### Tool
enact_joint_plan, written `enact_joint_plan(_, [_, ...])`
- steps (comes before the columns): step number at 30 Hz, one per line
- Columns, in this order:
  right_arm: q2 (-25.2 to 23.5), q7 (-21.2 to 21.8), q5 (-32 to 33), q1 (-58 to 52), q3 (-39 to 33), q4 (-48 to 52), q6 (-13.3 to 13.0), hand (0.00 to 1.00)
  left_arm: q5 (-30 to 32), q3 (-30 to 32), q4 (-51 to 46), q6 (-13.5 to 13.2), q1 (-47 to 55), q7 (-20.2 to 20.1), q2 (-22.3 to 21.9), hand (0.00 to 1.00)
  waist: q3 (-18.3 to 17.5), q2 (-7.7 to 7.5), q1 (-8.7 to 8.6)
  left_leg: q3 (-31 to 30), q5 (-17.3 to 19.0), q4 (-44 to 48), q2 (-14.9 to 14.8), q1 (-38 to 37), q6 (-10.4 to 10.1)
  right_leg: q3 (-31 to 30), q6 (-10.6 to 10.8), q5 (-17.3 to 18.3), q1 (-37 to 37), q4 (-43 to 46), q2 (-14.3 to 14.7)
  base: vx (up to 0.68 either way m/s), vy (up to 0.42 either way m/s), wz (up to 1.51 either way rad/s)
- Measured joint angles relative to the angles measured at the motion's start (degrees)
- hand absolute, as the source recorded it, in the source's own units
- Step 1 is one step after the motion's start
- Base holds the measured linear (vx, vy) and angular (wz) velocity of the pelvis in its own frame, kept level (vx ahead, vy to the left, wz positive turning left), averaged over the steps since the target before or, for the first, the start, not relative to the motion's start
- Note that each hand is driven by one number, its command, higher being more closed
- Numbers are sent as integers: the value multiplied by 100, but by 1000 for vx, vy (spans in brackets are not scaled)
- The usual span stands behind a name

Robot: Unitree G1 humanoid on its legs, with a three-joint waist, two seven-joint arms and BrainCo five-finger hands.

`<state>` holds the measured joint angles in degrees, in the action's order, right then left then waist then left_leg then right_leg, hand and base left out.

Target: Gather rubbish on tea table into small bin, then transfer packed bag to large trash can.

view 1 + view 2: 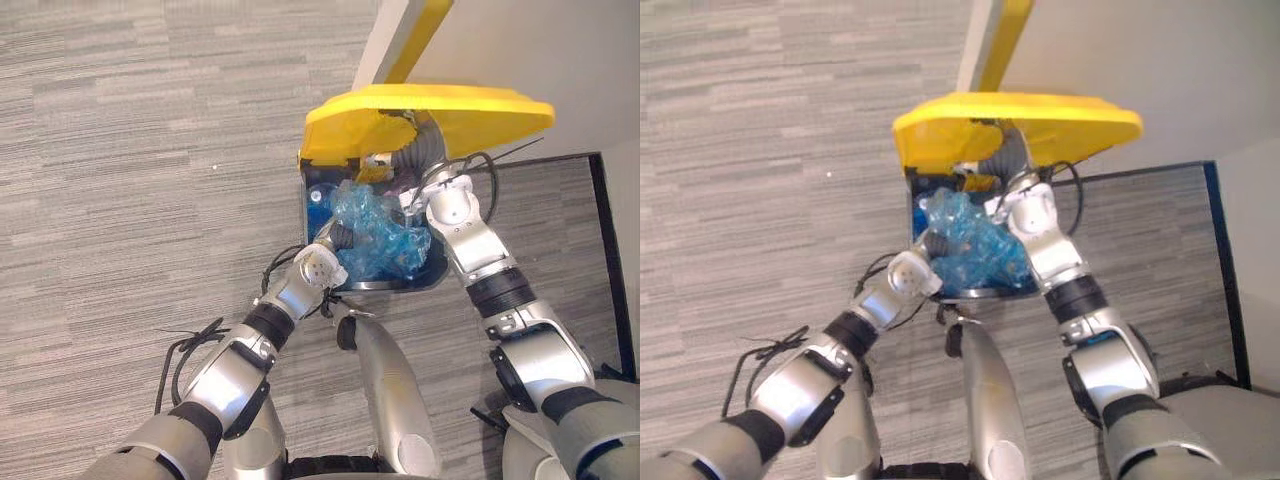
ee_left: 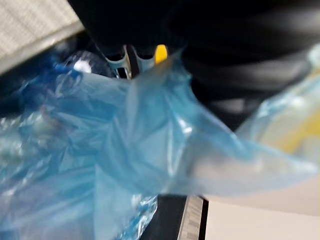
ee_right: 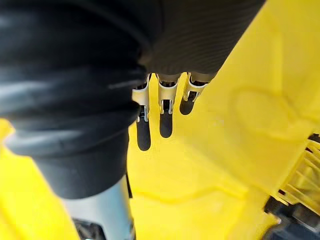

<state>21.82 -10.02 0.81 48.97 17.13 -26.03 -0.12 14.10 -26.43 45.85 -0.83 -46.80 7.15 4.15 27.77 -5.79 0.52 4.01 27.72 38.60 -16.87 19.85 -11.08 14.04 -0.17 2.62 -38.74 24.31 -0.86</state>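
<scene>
The large trash can (image 1: 312, 212) is standing on grey carpet (image 1: 150, 150) by a white wall (image 1: 520, 50), with its yellow lid (image 1: 440, 110) tilting up over the back of the opening. The right hand (image 3: 165, 125) is reaching under the lid, its fingers (image 3: 143, 135) lying straight and side by side against the yellow underside. The packed blue plastic bag (image 1: 378, 238) is sitting in the mouth of the can, bulging above the rim. The left hand (image 1: 339, 238) is pushing into the bag's near left side. Crumpled plastic is covering its fingers, so I cannot tell whether they are clutching the bag.
</scene>
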Motion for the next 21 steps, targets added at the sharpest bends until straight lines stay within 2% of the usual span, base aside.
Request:
enact_joint_plan(4, [-63, 44, -83, -307, -16, -288, -5, 0, 28, 37, -272, -12, 298, 0, 356, 0, -41, 3, 15, -64, -140, -204, 63, -286, -45, 73, -44, -30, 317, -107, -31, 0, -4, 15])
enact_joint_plan(9, [-23, 126, -116, -969, -341, -429, 13, 0, -316, 580, -1147, -110, 1377, -11, 905, 0, -50, 17, 74, -111, -232, -456, 228, -616, 88, 97, 0, -2, 629, -187, -160, -14, 16, 13])
enact_joint_plan(13, [136, 252, -324, -1481, -525, -494, 53, 0, -651, 1036, -1423, -124, 2370, -164, 1195, 0, -123, 131, 146, -142, -238, -482, 284, -850, 116, 112, 26, 16, 887, -197, -227, -22, 37, 7])
enact_joint_plan(14, [140, 270, -335, -1650, -614, -498, 56, 0, -706, 1181, -1435, -129, 2692, -231, 1227, 0, -236, 184, 165, -142, -239, -486, 307, -855, 123, 106, 28, 17, 888, -193, -247, -16, 42, 4])
enact_joint_plan(17, [123, 352, -476, -1975, -741, -562, 59, 0, -902, 1633, -1308, -141, 3522, -359, 1299, 0, -327, 313, 220, -142, -254, -521, 380, -1129, 155, 94, 70, 47, 1105, -85, -331, -5, 43, 6])
enact_joint_plan(21, [43, 399, -534, -2344, -844, -653, 56, 0, -1115, 2249, -184, -136, 4033, -385, 1250, 0, -359, 373, 282, -133, -221, -418, 560, -1420, 247, 27, 216, 144, 1365, 59, -512, -79, 53, 2])
